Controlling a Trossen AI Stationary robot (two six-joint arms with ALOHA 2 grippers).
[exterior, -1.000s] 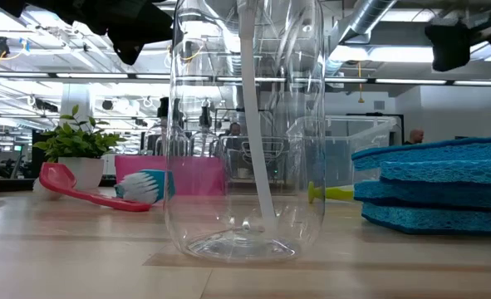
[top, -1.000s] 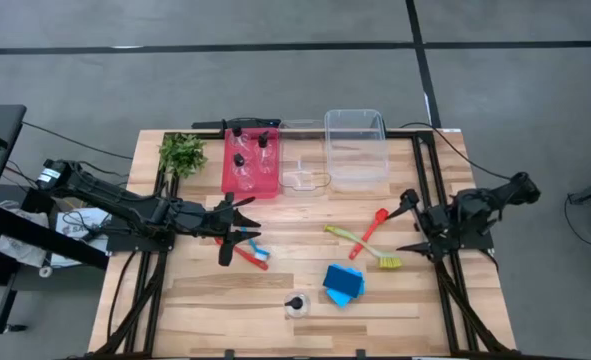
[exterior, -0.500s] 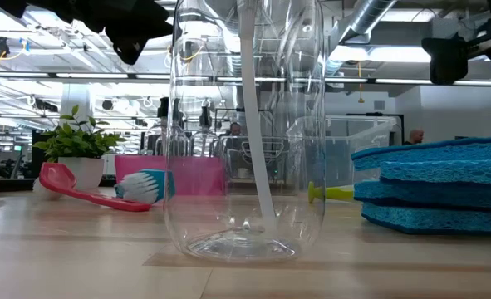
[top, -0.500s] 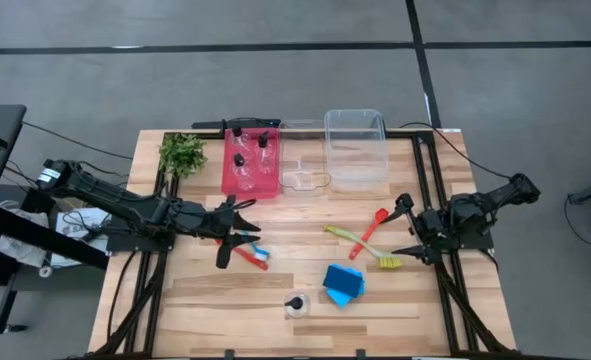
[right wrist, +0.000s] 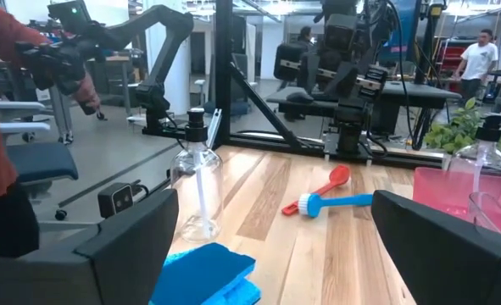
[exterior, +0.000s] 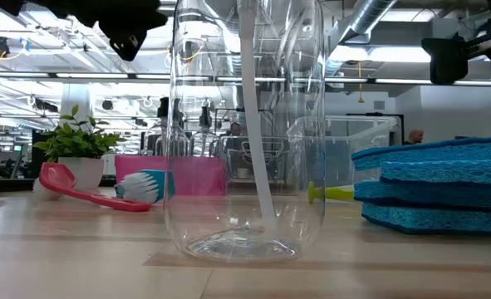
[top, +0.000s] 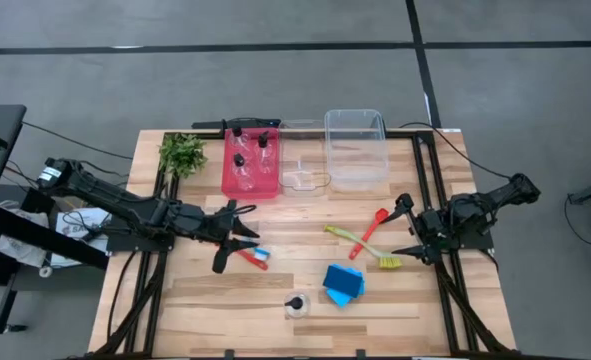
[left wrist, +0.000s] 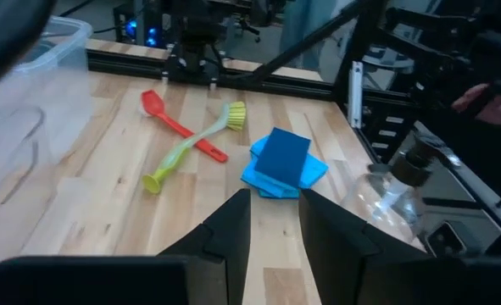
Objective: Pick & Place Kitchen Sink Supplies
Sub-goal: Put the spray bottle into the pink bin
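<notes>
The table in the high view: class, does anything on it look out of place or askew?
One clear bottle stands alone near the table's front edge, while three others sit in the red bin. The red spoon and yellow-green brush lie crossed, and the blue sponges are stacked unevenly. Nothing looks spilled or broken.

Big clear bottle (exterior: 245, 133) stands right up front, w/ a white tube inside. Blue sponges (exterior: 440, 184) are stacked just beside it on the wood table (exterior: 79, 257). Farther back lie a red spoon (exterior: 83, 188) & a blue brush head (white bristles) (exterior: 145, 184), near a pink bin (exterior: 191, 173) & a green plant (exterior: 75, 137). Dark arm parts hang at both top corners.
</notes>
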